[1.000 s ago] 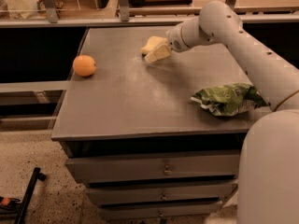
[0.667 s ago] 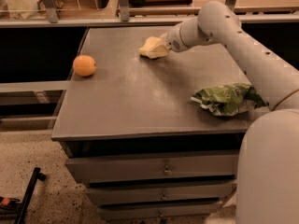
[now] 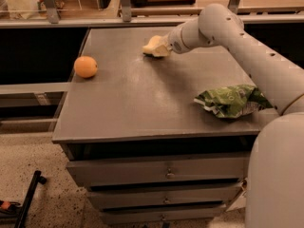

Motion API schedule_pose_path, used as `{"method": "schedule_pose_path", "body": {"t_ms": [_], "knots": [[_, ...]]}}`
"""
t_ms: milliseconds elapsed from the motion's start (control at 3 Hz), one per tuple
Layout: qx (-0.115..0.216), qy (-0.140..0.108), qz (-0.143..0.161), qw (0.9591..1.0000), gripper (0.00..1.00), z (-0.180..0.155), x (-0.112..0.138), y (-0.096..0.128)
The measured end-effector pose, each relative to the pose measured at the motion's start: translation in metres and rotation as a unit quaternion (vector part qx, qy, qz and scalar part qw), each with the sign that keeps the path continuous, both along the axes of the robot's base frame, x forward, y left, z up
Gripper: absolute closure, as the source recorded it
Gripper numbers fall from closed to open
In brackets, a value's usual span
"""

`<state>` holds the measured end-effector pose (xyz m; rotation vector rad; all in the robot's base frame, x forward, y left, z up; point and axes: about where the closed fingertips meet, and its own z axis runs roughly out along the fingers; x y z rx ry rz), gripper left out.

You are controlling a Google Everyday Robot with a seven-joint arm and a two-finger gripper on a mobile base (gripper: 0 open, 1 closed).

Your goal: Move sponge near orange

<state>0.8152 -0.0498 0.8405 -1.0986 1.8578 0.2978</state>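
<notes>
While the orange (image 3: 86,66) sits by the left edge of the table (image 3: 142,108), the sponge (image 3: 153,45) is at far centre, well apart, pinched between the jaws of the gripper (image 3: 163,47). From the right the arm stretches leftward, behind a green foil bag (image 3: 230,100).

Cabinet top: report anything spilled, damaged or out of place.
Nothing stands out. The orange sits whole near the left edge, the green bag lies crumpled but unspilled at right, and the hand is at the sponge near the back.
</notes>
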Motion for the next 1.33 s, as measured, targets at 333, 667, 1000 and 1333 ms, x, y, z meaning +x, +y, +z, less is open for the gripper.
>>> {"method": "schedule_pose_path", "body": {"t_ms": [333,667,1000,1333], "knots": [[0.011,-0.028,0.003,0.9995,1.00,0.009,-0.003,-0.003],[0.023,-0.067,0.020,0.9973,1.00,0.028,-0.012,-0.001],[0.031,-0.100,0.056,0.9930,1.00,0.039,-0.030,0.003],[0.010,-0.126,0.112,0.9857,1.00,0.046,-0.052,0.020]]}}
